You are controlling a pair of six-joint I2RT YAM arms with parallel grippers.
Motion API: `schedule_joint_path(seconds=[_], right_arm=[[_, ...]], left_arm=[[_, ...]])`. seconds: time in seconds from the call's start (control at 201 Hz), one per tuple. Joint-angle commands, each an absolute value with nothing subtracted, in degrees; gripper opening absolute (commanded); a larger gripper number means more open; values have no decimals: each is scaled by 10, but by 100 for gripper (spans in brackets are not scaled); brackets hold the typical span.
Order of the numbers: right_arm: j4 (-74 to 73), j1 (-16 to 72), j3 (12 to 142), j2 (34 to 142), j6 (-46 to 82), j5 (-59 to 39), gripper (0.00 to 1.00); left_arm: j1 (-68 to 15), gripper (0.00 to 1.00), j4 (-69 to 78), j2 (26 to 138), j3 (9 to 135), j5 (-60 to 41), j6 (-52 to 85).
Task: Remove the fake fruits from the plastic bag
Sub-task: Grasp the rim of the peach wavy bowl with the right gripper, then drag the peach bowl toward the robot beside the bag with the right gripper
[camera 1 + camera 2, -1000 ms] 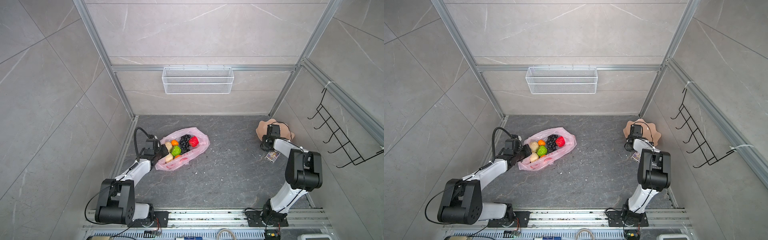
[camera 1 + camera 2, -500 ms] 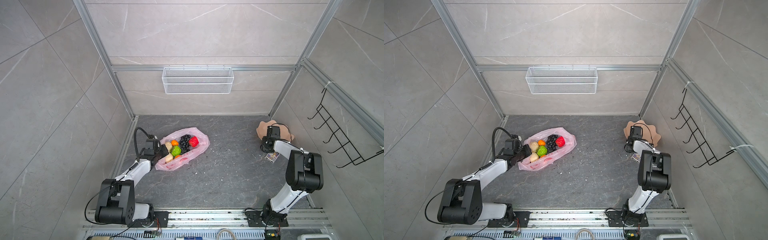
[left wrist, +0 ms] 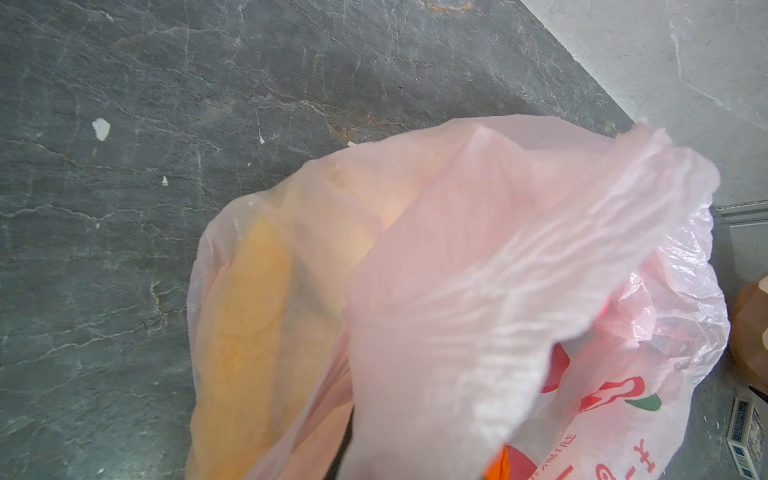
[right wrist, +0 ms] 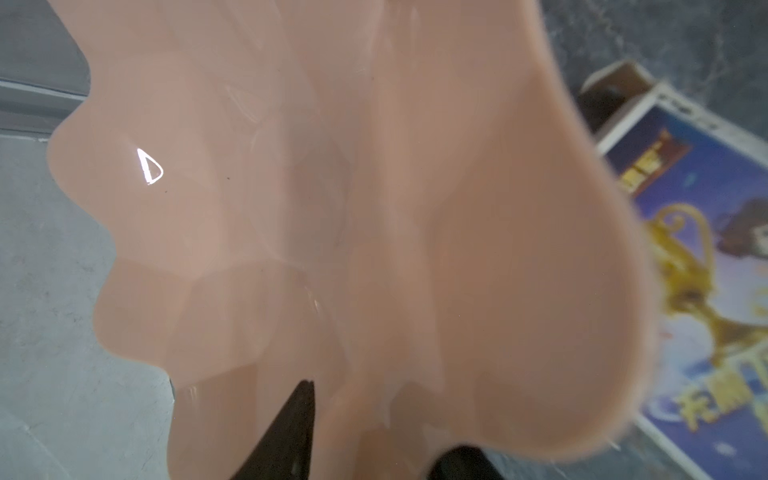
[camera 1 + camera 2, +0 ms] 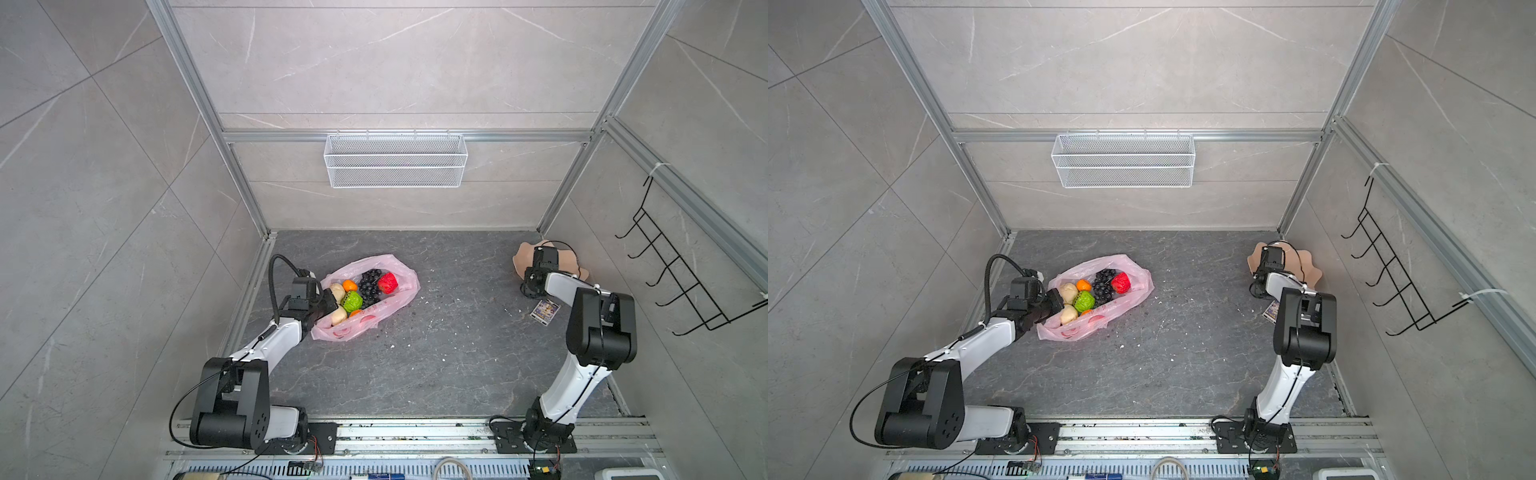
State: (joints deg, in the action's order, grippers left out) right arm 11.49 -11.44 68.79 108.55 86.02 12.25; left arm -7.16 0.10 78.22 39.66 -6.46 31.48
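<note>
The pink plastic bag (image 5: 405,286) (image 5: 1140,286) lies open at the left of the floor. In it lie fake fruits: a red apple (image 5: 387,282), dark grapes (image 5: 370,286), a bumpy green fruit (image 5: 352,301), an orange (image 5: 350,285) and two beige lumps (image 5: 337,291). A yellow banana (image 3: 249,311) shows through the film. My left gripper (image 5: 330,303) (image 5: 1054,305) is shut on the bag's near edge; the film hides its fingers in the left wrist view. My right gripper (image 5: 530,286) (image 4: 374,440) stands open far from the bag, its fingers either side of the peach dish's rim.
The peach wavy-edged dish (image 5: 523,257) (image 4: 332,187) stands at the back right. A small printed card box (image 5: 545,311) (image 4: 706,249) lies beside it. A white wire basket (image 5: 395,160) hangs on the back wall and a black hook rack (image 5: 673,274) on the right wall.
The right arm has shifted very slightly by the dish. The left arm, the bag and the fruits have not moved.
</note>
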Motion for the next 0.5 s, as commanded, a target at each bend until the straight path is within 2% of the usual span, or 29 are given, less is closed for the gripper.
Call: schedule_joint_path(seconds=[0.0, 0.234, 0.493], right_arm=[[134, -116, 709, 1099, 860, 147, 37], [144, -116, 714, 1088, 846, 158, 16], [108, -109, 636, 1019, 833, 121, 3]], left_arm=[[-75, 0, 17, 787, 402, -75, 302], [-76, 0, 17, 792, 403, -75, 301], [-76, 0, 16, 794, 406, -75, 299]])
